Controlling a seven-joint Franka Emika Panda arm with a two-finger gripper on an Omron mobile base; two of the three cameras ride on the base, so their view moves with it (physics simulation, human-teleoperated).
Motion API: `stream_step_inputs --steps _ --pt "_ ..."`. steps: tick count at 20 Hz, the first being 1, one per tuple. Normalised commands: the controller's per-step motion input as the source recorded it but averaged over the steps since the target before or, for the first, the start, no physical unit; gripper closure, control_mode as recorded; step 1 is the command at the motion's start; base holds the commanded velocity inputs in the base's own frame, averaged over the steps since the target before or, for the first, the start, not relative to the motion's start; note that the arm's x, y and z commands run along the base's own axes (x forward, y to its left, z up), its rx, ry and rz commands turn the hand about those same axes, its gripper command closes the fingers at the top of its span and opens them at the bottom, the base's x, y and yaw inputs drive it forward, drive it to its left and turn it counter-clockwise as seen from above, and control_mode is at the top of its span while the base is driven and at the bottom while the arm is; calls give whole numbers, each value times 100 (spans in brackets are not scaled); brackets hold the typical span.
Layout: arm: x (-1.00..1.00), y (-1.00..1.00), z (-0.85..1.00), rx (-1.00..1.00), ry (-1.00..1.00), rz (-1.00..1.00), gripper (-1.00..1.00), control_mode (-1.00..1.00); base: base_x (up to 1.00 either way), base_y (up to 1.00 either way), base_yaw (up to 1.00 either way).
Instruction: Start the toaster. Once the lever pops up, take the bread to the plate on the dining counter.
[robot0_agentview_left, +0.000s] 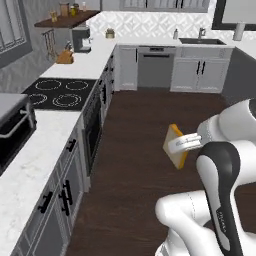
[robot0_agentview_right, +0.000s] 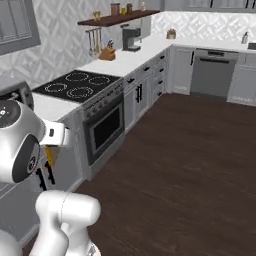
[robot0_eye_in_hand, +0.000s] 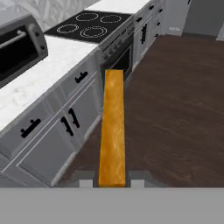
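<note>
While the pincer is closed on the bread, the slice stands edge-on above the dark wooden floor, probably clear of the cabinets beside it.

We see the bread largely hidden behind the arm in the right base view, the dark countertop appliance cut off at the left edge, shelf items too small to identify

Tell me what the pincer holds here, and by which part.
The bread, pinched across its flat faces near one edge by the pincer, the rest sticking out ahead, above the floor.
</note>
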Motion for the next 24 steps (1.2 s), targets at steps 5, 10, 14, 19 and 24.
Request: stream_step_inputs --steps 5,10,14,19,24 --pt "0 0 0 0 0 0 100 100 65 0 -71" --pt "0 0 0 0 0 0 100 100 75 0 -66" --pt "0 0 0 0 0 0 100 100 83 -4 -61" --pt "0 0 0 0 0 0 100 100 89 -11 -54" --pt "0 0 0 0 0 0 100 100 100 -38 -9"
